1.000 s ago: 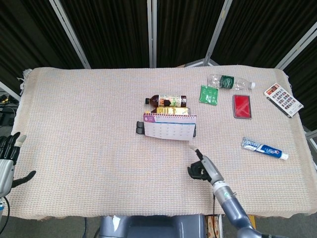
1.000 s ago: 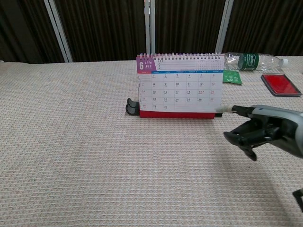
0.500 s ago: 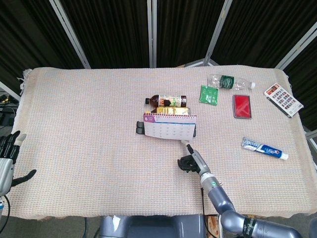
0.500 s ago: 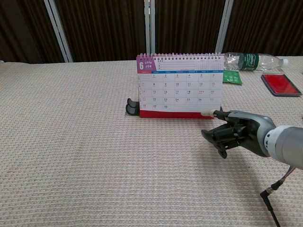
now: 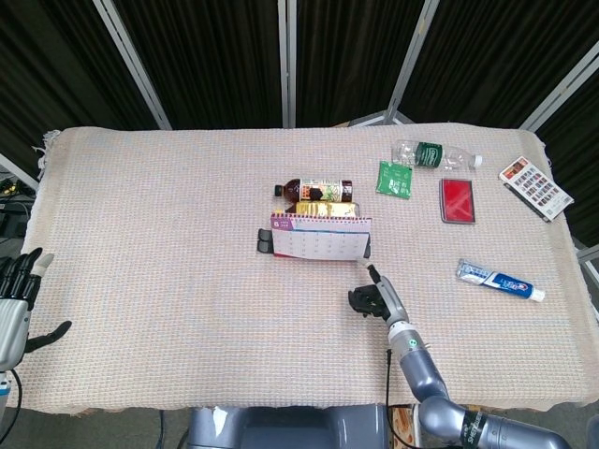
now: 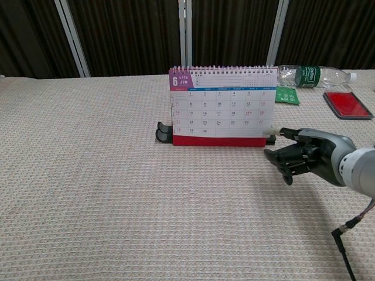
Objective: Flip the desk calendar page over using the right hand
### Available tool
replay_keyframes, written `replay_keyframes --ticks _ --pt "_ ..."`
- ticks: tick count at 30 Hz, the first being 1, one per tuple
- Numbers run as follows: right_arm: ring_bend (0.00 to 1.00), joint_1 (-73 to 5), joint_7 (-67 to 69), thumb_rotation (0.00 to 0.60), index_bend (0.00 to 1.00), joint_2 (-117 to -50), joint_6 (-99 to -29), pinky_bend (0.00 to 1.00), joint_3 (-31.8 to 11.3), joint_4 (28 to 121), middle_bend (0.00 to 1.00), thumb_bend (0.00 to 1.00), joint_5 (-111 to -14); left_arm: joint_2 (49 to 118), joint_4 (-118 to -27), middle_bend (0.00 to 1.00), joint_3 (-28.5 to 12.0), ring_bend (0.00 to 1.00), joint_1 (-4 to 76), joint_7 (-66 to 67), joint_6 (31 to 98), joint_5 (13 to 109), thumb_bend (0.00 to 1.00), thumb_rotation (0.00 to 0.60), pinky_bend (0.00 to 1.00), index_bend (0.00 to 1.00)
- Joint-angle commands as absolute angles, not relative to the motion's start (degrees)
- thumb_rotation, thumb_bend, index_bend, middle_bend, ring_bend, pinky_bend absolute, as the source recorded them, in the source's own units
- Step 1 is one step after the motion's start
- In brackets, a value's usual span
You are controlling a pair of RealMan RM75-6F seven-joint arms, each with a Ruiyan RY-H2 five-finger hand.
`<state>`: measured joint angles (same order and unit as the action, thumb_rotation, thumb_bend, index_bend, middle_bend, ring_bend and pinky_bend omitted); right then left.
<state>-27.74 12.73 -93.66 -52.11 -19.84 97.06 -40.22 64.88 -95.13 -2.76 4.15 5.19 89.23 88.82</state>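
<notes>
The left hand (image 5: 19, 290) hangs off the table's (image 5: 140, 243) left edge, fingers spread, holding nothing. One desk calendar (image 6: 223, 105) stands upright mid-table, its June page facing the robot above a red base. The right hand (image 6: 304, 156) sits at its lower right corner, one finger extended to the page edge, the others curled, gripping nothing. Behind lie two bottles.

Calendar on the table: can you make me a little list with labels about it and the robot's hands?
calendar: desk calendar stands upright, June page showing, not flipped yet
right hand: right hand by the calendar's lower right corner, a fingertip reaching to its edge, holding nothing
left hand: left hand at the table's left edge, fingers apart
behind calendar: brown bottle lying down
</notes>
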Motion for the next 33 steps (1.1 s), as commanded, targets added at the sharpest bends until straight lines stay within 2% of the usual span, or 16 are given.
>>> replay_keyframes --ticks 1,26,33 --pt "0.76 -28.16 12.52 0.6 0.0 -93.85 -51.86 0.71 -20.1 96.19 0.8 0.46 -39.23 64.88 -95.21 0.0 -2.65 0.0 4.16 5.28 89.23 89.03 0.12 0.6 0.0 0.0" --pt "0.76 -33.71 9.38 0.6 0.0 -99.85 -50.69 0.7 -21.7 90.59 0.8 0.47 -35.35 64.2 -94.79 0.0 -2.44 0.0 4.1 2.38 89.96 90.22 0.12 0.6 0.0 0.0" --pt "0.74 -34.07 7.97 0.6 0.1 -99.97 -52.76 0.68 -21.71 93.94 0.78 0.47 -37.56 64.02 -94.6 0.0 -2.39 0.0 4.2 1.64 89.8 90.31 0.12 0.6 0.0 0.0"
